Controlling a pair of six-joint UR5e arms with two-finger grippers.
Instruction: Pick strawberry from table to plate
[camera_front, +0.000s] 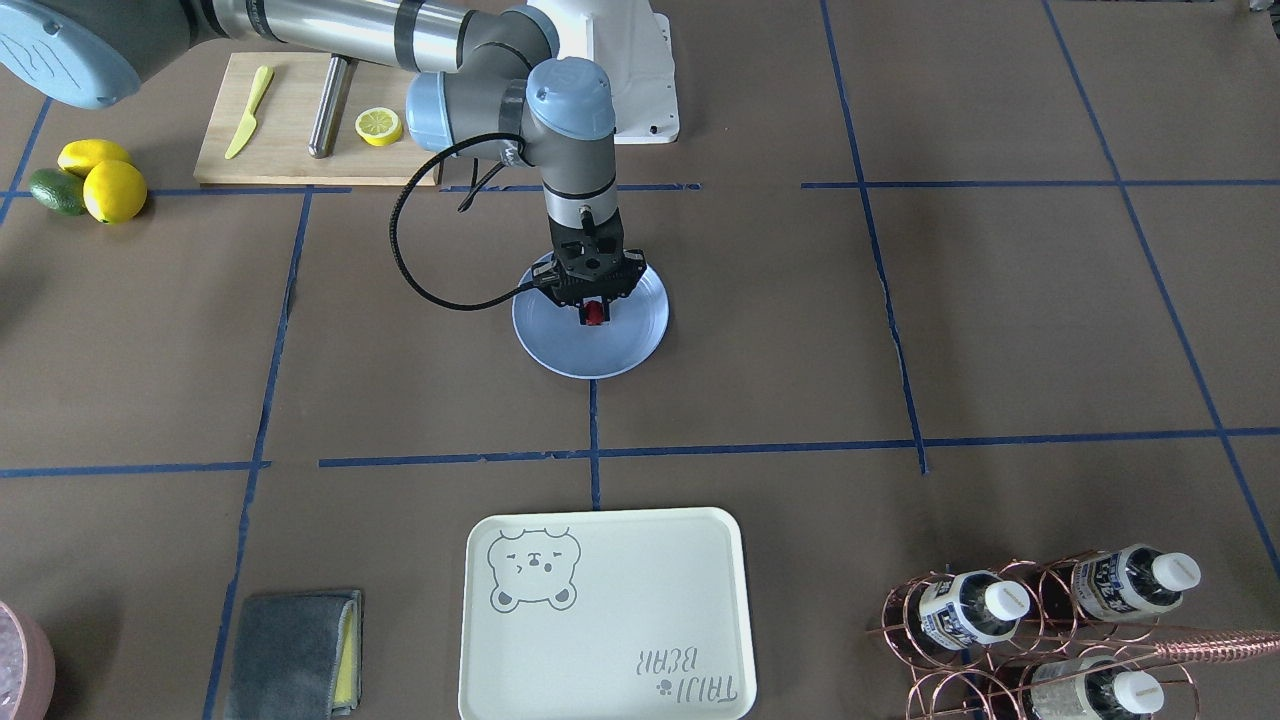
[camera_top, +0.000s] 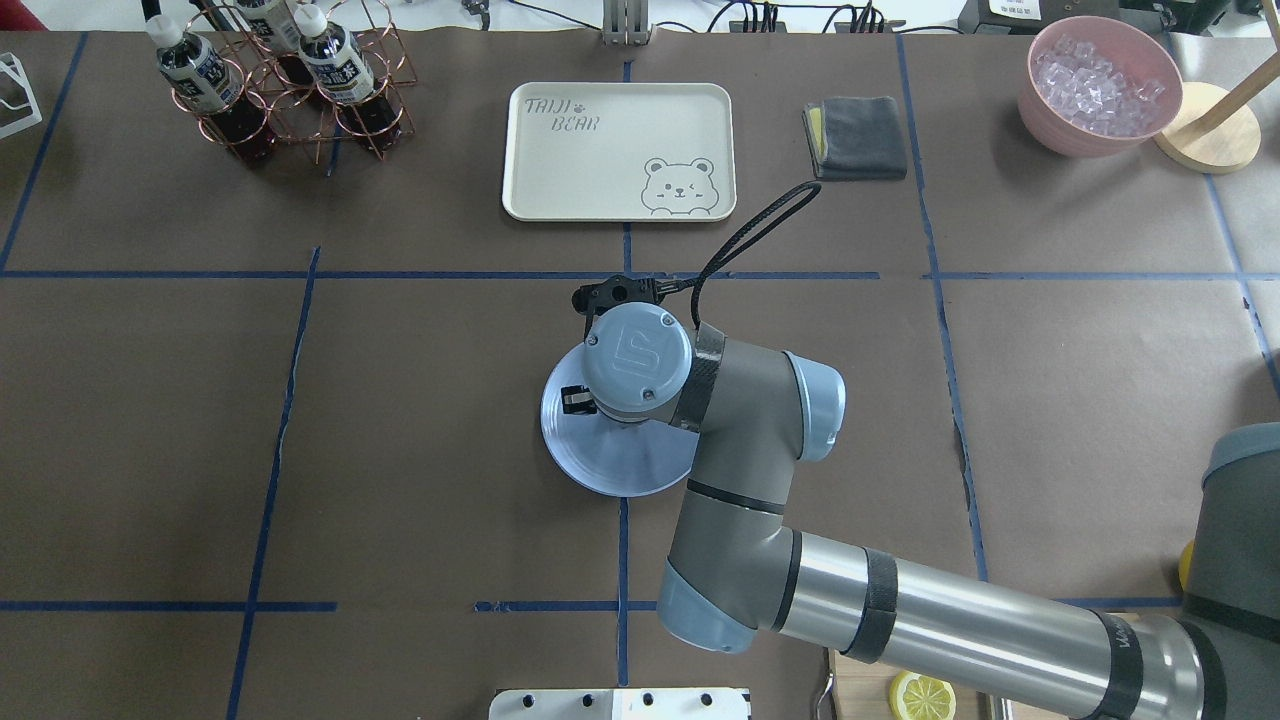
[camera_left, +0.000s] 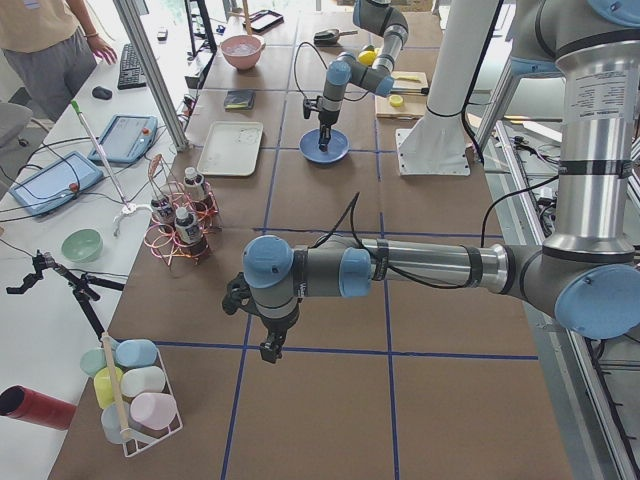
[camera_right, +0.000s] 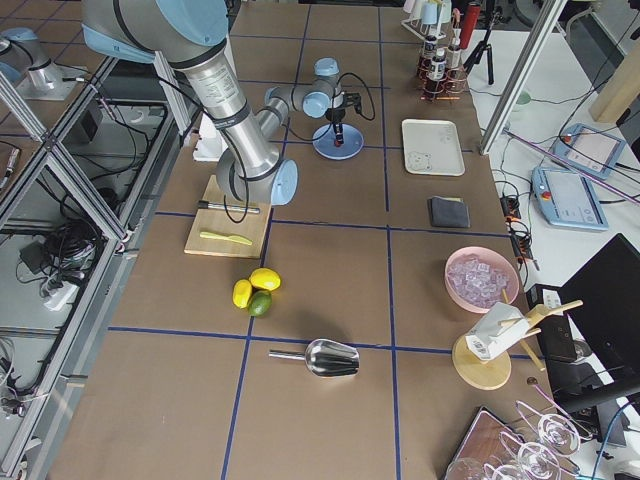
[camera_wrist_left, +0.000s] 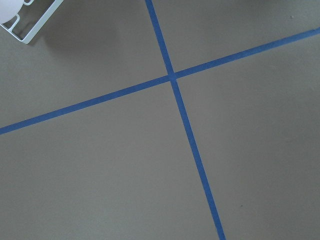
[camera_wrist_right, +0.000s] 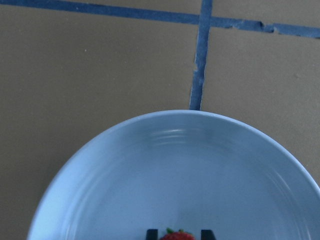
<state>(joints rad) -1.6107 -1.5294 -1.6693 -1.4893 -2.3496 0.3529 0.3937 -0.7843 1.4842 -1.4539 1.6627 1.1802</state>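
Observation:
A small red strawberry (camera_front: 594, 315) sits between the fingers of my right gripper (camera_front: 594, 320), just above the middle of the round light-blue plate (camera_front: 590, 358). In the right wrist view the strawberry (camera_wrist_right: 176, 235) shows at the bottom edge between the two dark fingertips of the right gripper (camera_wrist_right: 179, 234), which is opening over the plate (camera_wrist_right: 125, 175). From overhead, the wrist hides the berry above the plate (camera_top: 600, 465). My left gripper (camera_left: 268, 348) hangs over bare table (camera_wrist_left: 100, 165) far from the plate. I cannot tell if it is open or shut.
A cream bear tray (camera_front: 610, 640) lies beyond the plate, with a grey cloth (camera_front: 295, 655) and a copper bottle rack (camera_front: 1040, 620) to either side. A cutting board (camera_front: 290, 120) with a lemon slice, plus lemons and an avocado (camera_front: 58, 190), lie near the right arm's base.

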